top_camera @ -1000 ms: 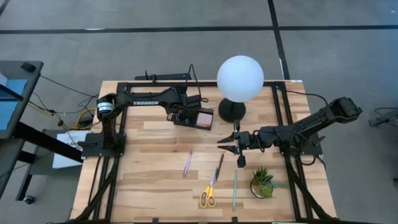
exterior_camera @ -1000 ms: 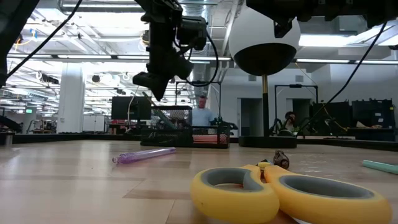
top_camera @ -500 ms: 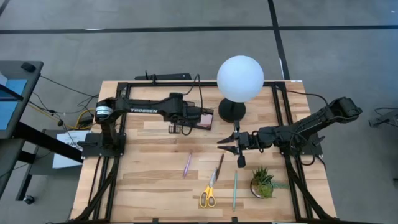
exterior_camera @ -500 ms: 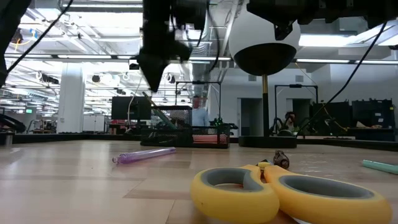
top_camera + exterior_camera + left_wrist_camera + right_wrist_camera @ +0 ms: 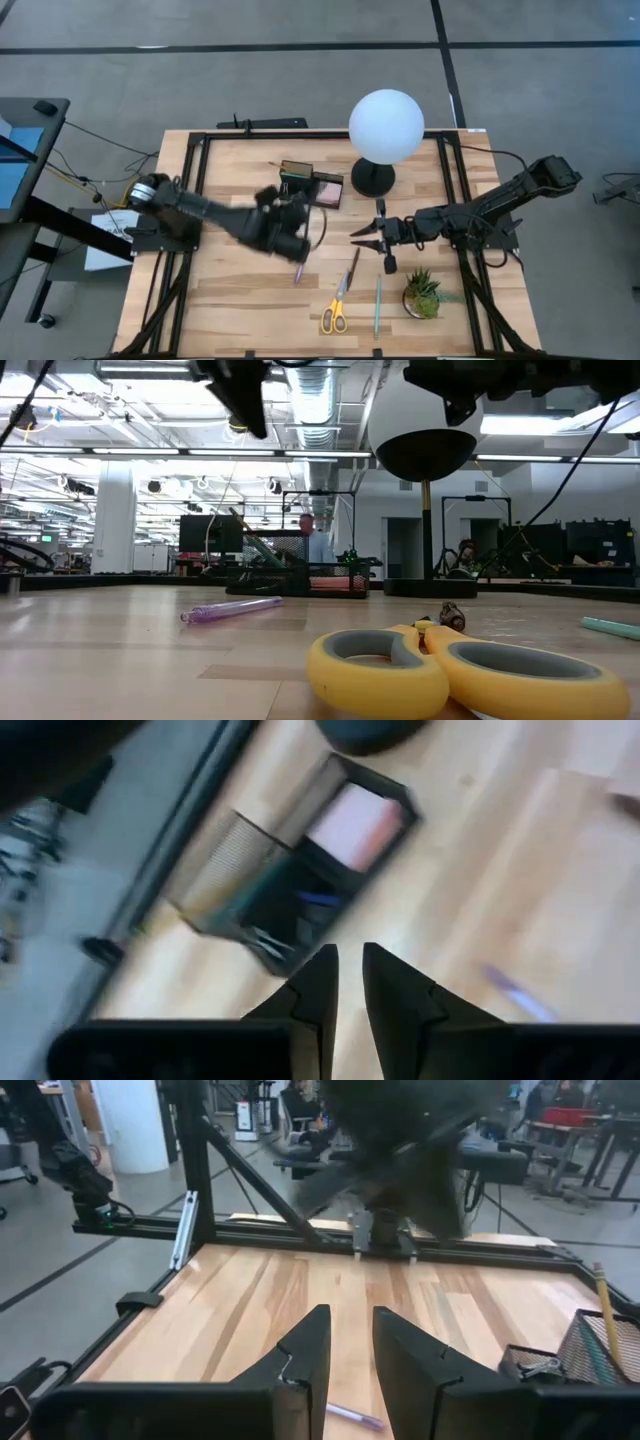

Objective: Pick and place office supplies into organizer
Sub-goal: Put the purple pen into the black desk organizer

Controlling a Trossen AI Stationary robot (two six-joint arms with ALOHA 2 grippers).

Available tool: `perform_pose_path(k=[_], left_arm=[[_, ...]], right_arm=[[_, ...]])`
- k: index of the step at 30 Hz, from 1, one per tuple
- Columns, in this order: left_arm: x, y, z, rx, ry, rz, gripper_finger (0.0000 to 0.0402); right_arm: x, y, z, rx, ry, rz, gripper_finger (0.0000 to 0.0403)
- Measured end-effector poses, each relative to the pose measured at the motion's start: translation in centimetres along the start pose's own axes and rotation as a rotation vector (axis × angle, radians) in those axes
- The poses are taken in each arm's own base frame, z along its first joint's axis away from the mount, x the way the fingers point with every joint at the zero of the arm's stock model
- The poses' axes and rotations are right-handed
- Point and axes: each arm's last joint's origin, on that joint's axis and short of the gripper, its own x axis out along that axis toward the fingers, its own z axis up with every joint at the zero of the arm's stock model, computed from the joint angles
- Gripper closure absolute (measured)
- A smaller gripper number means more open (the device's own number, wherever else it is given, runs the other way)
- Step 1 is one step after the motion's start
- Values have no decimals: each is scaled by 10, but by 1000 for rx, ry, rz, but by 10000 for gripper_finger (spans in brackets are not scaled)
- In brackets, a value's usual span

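Note:
The black organizer [image 5: 310,183] stands at the table's far middle, with a pink pad [image 5: 355,820] in its tray and a yellow pencil [image 5: 605,1315] in its cup. A purple pen [image 5: 300,270], a dark pen [image 5: 353,268], yellow-handled scissors [image 5: 335,308] and a teal pen [image 5: 378,300] lie flat on the wood. My left gripper [image 5: 298,240] hangs in the air above the purple pen, on the near side of the organizer. Its fingers [image 5: 322,978] stand a narrow gap apart with nothing between them. My right gripper [image 5: 372,238] hovers level, right of centre, slightly open and empty.
A white globe lamp [image 5: 386,125] on a black base stands to the right of the organizer. A small green potted plant [image 5: 422,292] sits near the right front, beside the teal pen. Bare wood lies at the left front.
My left gripper has swung from just over the organizer toward the table's near edge and now hangs above the purple pen. Its wrist has rolled on the way. In the low view it has climbed to the top of the picture.

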Motion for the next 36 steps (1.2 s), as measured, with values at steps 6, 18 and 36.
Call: perform_pose_path(k=[6, 18, 36], left_arm=[[1, -42, -52, -164, -17, -99, 356], [46, -70, -105, -286, -71, -261, 290], [90, -106, -135, -484, -38, -380, 237]], right_arm=[[0, 0, 1, -5, -13, -1, 332], [1, -10, 11, -17, -109, -43, 332], [3, -31, 10, -27, -108, -132, 332]])
